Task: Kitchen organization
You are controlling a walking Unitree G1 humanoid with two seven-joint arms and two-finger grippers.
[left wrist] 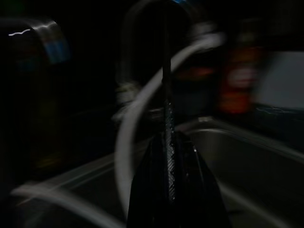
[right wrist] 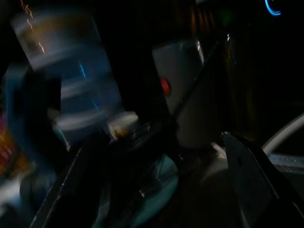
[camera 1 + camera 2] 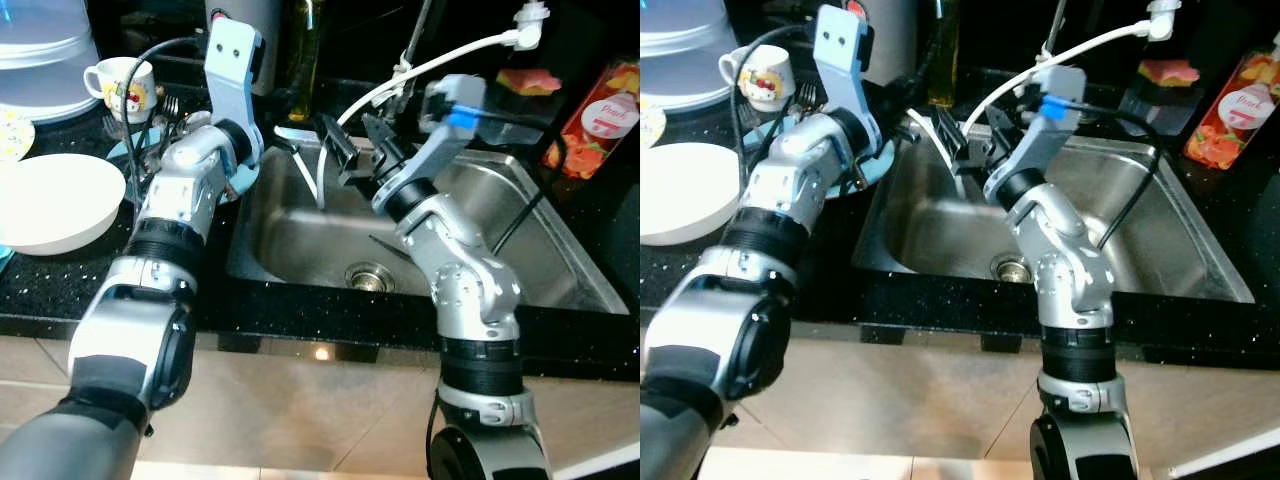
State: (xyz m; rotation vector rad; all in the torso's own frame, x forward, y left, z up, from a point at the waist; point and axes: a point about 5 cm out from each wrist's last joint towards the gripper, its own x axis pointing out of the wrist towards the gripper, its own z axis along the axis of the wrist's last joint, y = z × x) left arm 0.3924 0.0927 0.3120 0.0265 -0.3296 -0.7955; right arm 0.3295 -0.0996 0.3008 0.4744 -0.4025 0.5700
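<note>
Two arms over steel sink, right gripper fingers spread, left gripper's fingers unclear, red bottle perhaps reading "Peach"

White bowl, white mug with red cartoon print, steel-grey sink, black speckled counter

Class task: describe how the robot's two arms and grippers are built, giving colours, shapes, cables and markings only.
Both arms are silver metal segments joined by ribbed black collars. The left gripper has long black fingers with a textured strip. The right gripper has two long black fingers. Each wrist carries a pale blue-grey angular bracket; the right one bears a bright blue patch. Black cables loop from both wrists.
</note>
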